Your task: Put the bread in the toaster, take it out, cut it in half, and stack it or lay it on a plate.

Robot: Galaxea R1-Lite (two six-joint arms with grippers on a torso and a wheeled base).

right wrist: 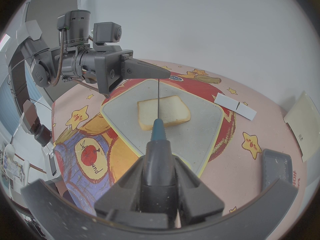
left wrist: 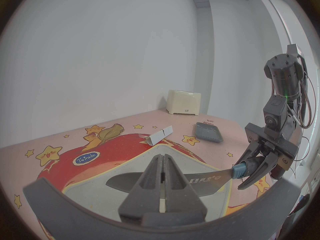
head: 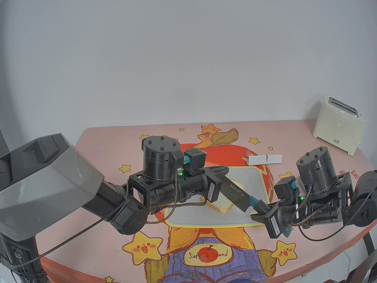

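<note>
The right gripper [head: 260, 212] clamps the knife [head: 236, 192] by its handle, blade edge-down over the middle of the bread [right wrist: 165, 112] lying flat on the cutting board [right wrist: 203, 134], with the left gripper [head: 223, 171] pinched closed at the blade's tip.

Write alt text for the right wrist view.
The right gripper holds a knife by its teal handle, its blade lined across a slice of bread on a grey cutting board. The left gripper, fingers shut, sits over the blade's far end.
</note>
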